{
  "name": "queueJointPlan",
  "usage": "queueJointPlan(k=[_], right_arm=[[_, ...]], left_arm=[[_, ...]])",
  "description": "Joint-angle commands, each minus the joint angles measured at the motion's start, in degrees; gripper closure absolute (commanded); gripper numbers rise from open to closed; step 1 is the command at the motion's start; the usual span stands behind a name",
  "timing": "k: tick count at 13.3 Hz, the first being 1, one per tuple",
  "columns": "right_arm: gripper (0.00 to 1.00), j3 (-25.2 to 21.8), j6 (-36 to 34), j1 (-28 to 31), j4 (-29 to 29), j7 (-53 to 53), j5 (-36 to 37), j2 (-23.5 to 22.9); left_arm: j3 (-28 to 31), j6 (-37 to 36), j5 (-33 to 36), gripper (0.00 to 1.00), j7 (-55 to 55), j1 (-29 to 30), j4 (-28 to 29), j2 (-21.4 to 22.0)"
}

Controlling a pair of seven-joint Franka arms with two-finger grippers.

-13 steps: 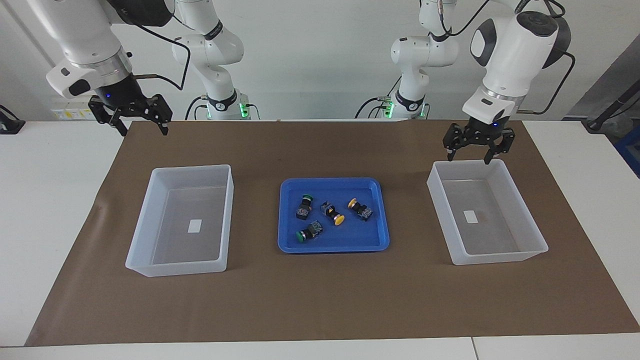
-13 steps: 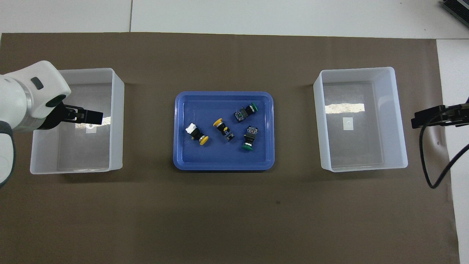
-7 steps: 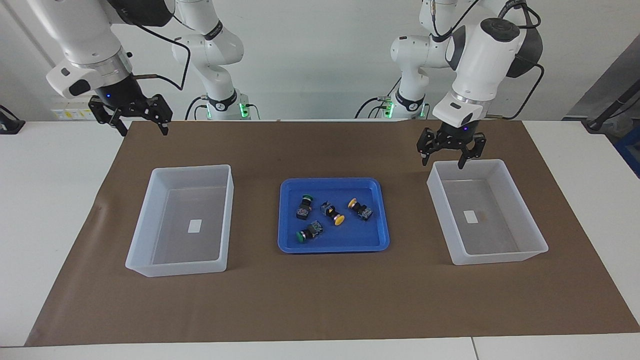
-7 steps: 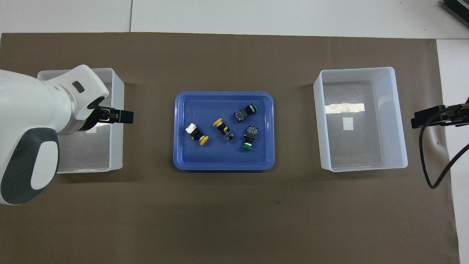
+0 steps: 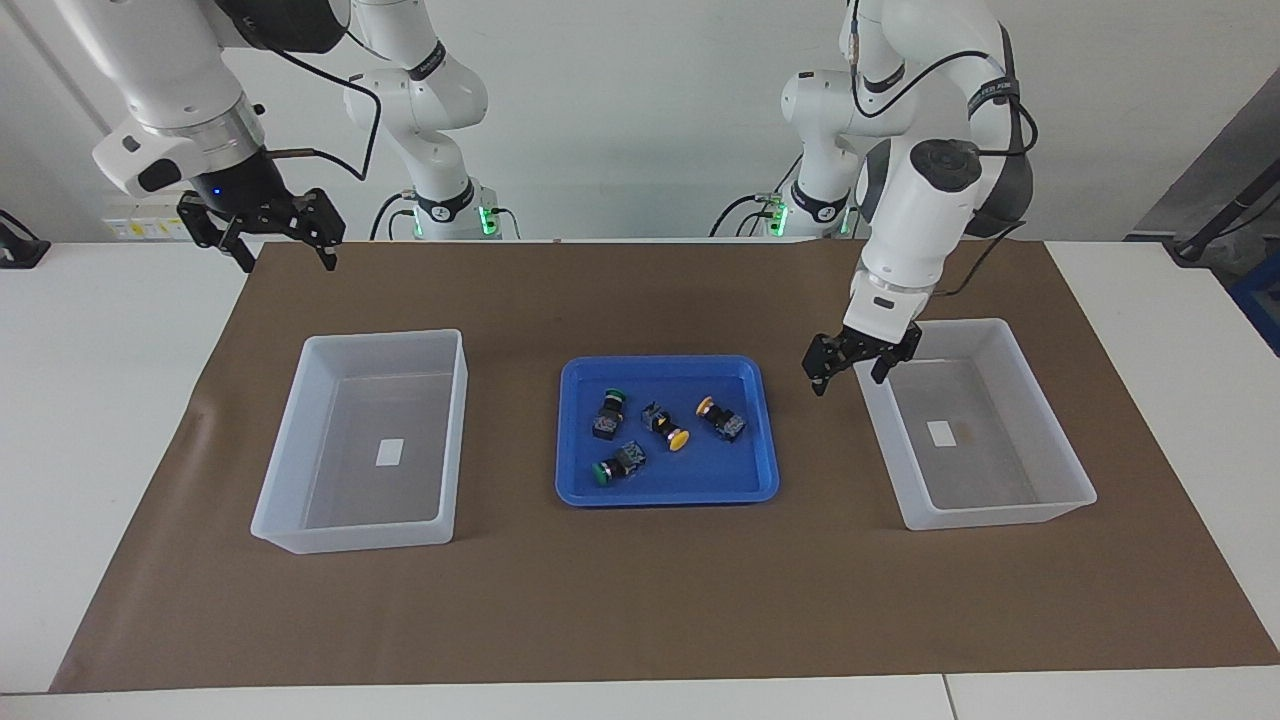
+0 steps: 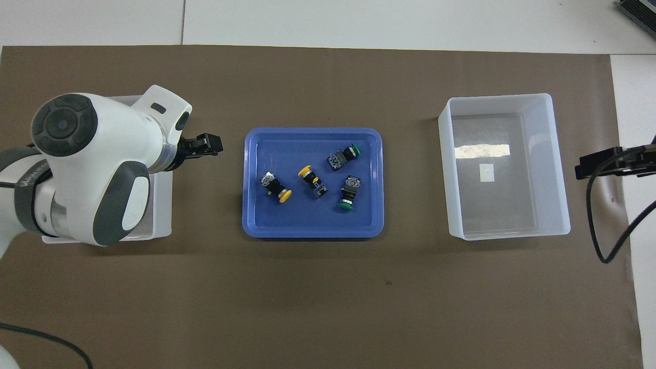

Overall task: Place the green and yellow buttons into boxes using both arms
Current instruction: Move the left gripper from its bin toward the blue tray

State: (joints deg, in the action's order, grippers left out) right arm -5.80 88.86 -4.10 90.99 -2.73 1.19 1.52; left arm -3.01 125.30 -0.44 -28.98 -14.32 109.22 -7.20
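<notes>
While R gripper (image 5: 284, 243) waits apart, I see L gripper (image 5: 850, 372) spread wide at tray's (image 5: 668, 491) 9 o'clock, buttons (image 5: 664, 436) inside.

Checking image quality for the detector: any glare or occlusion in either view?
Overhead view: a bright glare streak on the floor of the box at the right arm's end; the left arm hides most of the other box. Facing view: even light, soft shadows, both boxes and the blue tray unobstructed.
</notes>
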Motion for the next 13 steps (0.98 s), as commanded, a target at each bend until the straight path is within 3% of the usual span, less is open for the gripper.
queueJointPlan(k=[1,3,6,9,13], right_arm=[[0.0,0.5,-1.4,0.7,0.1,0.6,-0.7,0.7],[0.0,0.4,-1.8,0.7,0.1,0.7,-0.7,0.7],[0.0,0.4,-1.1,0.8,0.2,0.6,-0.6,0.7],[0.0,0.4,-0.9,0.7,0.4,0.5,-0.6,0.7],[0.0,0.5,-0.6,0.6,0.9,0.7,-0.5,1.1]], left_arm=[[0.9,-0.8,-1.6,0.0,-3.9,-0.8,-8.4,-6.2],[1.1,-0.9,-1.5,0.0,-7.3,-2.1,-13.7,-11.0],[1.1,-0.2,-1.1,0.0,-17.6,-6.6,-14.2,-13.7],[1.2,0.0,-0.8,0.0,-23.6,-9.9,-11.1,-13.7],[1.2,6.9,6.2,0.0,-34.7,-14.5,-2.7,-13.3]])
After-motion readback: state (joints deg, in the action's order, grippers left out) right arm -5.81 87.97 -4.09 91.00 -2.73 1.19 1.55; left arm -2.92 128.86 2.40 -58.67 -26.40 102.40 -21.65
